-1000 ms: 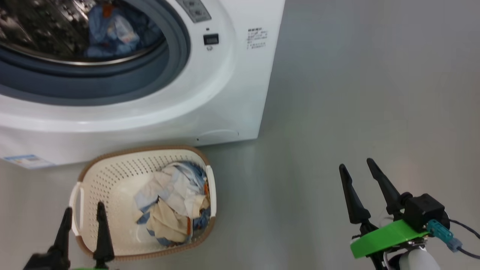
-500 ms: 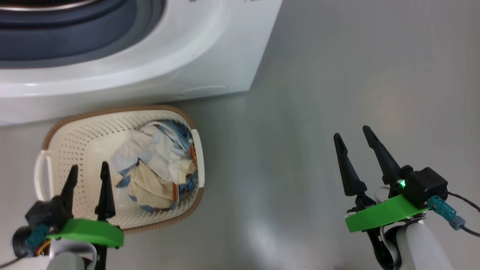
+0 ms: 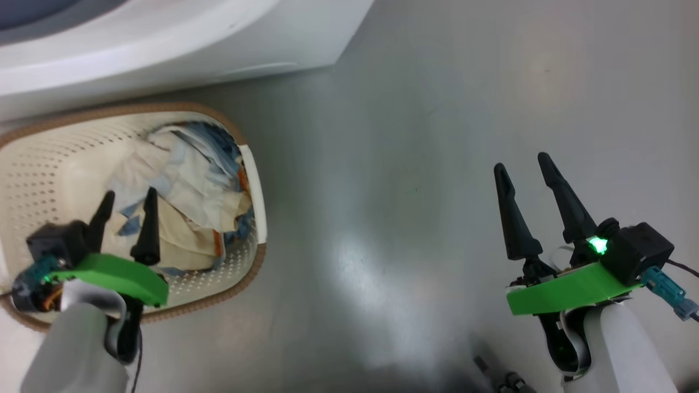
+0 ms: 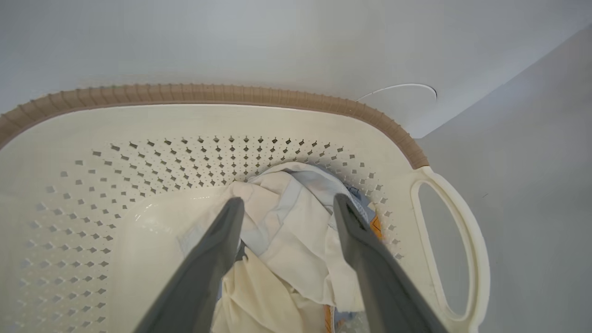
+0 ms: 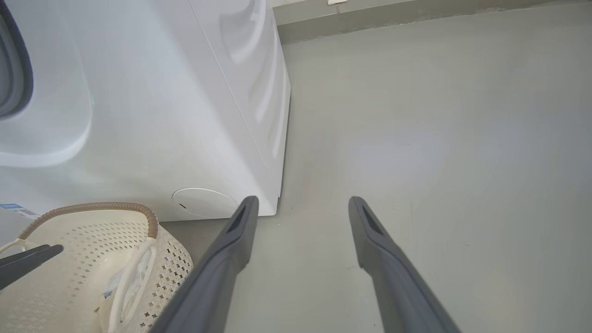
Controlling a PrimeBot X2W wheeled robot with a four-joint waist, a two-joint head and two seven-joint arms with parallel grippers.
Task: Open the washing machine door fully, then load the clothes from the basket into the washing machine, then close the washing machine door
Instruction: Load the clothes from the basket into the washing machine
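The right gripper [image 3: 520, 161] has two long black fingers [image 3: 516, 229], thin at the tip and thicker at the base. Behind them is a bright green plate [image 3: 568, 289], and beside it a black box [image 3: 636, 251] with a small green light [image 3: 598, 245]. A teal plug [image 3: 663, 289] and a dark cable [image 3: 685, 267] come out of the box. The forearm [image 3: 622, 349] behind is pale grey and round. The left gripper [image 3: 130, 192] has the same parts, with orange wires [image 3: 42, 296] near its plug.
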